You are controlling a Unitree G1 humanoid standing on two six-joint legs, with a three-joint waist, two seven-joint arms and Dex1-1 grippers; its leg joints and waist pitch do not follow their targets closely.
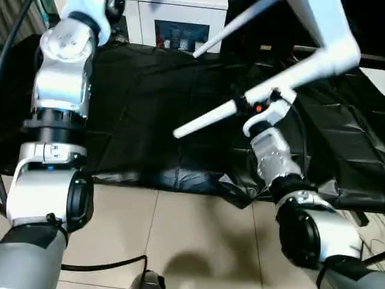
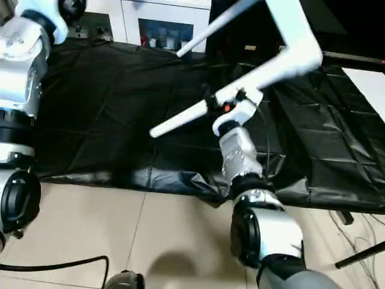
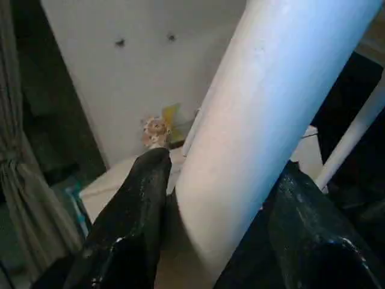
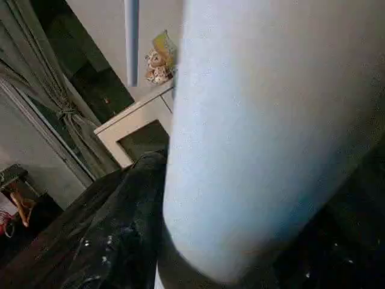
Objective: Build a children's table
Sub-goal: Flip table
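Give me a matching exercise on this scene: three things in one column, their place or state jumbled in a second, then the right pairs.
Things:
1. table leg
2. black sheet
3. cabinet

Places or states:
A. spread over the table top
B. standing behind the sheet
C. held in the right gripper

Pairs: 1-C, 2-A, 3-B

black plastic sheet across frame centre | white glass-door cabinet top centre | tiled floor bottom | black cable lower left
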